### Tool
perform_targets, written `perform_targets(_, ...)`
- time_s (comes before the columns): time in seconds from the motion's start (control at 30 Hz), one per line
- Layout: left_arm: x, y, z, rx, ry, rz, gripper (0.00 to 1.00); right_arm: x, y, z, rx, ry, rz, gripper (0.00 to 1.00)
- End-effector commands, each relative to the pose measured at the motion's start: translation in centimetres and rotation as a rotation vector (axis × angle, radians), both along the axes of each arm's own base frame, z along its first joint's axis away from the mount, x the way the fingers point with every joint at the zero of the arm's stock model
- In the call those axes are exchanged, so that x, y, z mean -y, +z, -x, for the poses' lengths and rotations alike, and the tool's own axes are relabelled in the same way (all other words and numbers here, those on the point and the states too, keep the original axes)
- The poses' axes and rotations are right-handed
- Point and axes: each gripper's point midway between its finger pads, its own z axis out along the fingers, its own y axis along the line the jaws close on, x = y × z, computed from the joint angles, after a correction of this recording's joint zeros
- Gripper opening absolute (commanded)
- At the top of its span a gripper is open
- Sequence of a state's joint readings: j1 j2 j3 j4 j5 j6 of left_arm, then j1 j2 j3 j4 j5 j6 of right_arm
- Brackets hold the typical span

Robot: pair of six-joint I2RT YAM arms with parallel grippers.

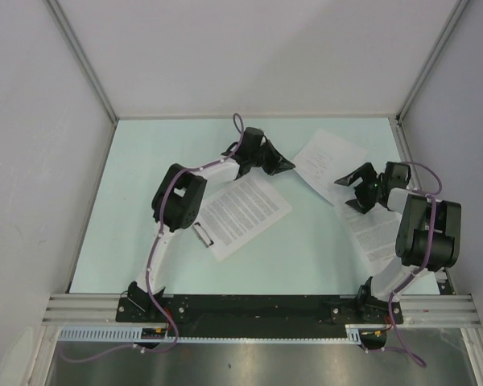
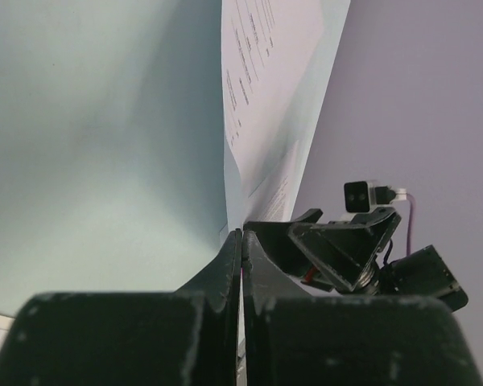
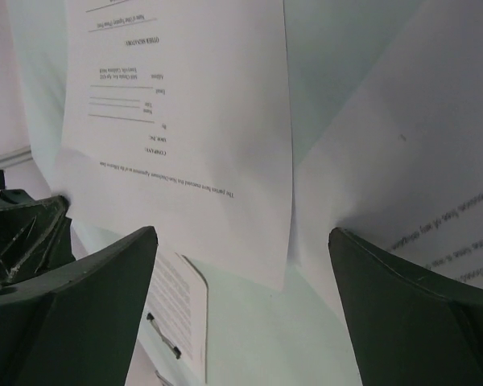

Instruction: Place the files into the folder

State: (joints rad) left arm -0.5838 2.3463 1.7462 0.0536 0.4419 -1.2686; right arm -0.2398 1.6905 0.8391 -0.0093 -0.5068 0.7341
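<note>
- Spread wide: right gripper (image 1: pixel 343 195), on the nearer arm, facing the near corner of the title page (image 1: pixel 330 154) just ahead.
- Pressed together, holding paper: left gripper (image 1: pixel 286 166), at the left corner of that page.
- Lying over the folder (image 1: pixel 202 235): one dense sheet (image 1: pixel 243 211).

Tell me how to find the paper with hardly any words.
Look far right on the pale green table. A tilted sheet lies beyond the right tool. The middle sheet and the near-right sheet are packed with text; this one has few lines.
</note>
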Motion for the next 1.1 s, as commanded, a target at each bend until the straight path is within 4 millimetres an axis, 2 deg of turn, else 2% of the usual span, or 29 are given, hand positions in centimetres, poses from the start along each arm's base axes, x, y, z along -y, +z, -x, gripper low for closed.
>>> perform_targets(0.0,0.2,5.9,0.7,0.039,-0.03,0.094,0.0,-1.0,2.5,0.5,0.072,-0.046,-0.085,0.92)
perform_targets(0.1,0.2,6.4,1.0,0.026,-0.029,0.118,0.0,-2.2,2.3,1.3,0.061,-0.05,-0.147,0.84)
perform_targets(0.23,0.2,7.6,1.4,0.021,-0.031,0.15,0.0,-3.1,2.3,1.5,0.092,-0.058,-0.178,0.82)
perform_targets(0.4,-0.5,8.6,2.1,0.027,-0.047,0.162,0.0,-2.8,2.4,1.0,0.126,-0.074,-0.199,0.81)
perform_targets(0.5,-1.3,8.6,2.4,0.022,-0.053,0.164,0.0,-2.0,2.5,0.6,0.164,-0.087,-0.194,0.79)
perform_targets(0.63,-2.0,8.4,2.9,0.009,-0.058,0.17,0.0,-1.9,2.3,0.1,0.197,-0.077,-0.235,0.69)
perform_targets(0.67,-2.1,8.2,3.0,0.004,-0.059,0.172,0.0,-2.1,1.7,0.1,0.189,-0.072,-0.25,0.69)
perform_targets(0.73,-2.1,8.4,3.4,-0.006,-0.071,0.186,0.0,-2.5,2.1,-0.5,0.228,-0.054,-0.275,0.66)
perform_targets(0.87,-2.2,8.3,3.8,-0.004,-0.08,0.191,0.0,-3.1,1.4,-0.6,0.226,-0.049,-0.288,0.65)
perform_targets(0.97,-2.4,8.0,4.1,-0.006,-0.091,0.185,0.0,-2.2,0.9,-0.8,0.227,-0.078,-0.236,0.65)
perform_targets(1.07,-2.9,7.5,4.3,-0.009,-0.102,0.178,0.0,-1.8,0.7,-1.0,0.237,-0.086,-0.22,0.56)
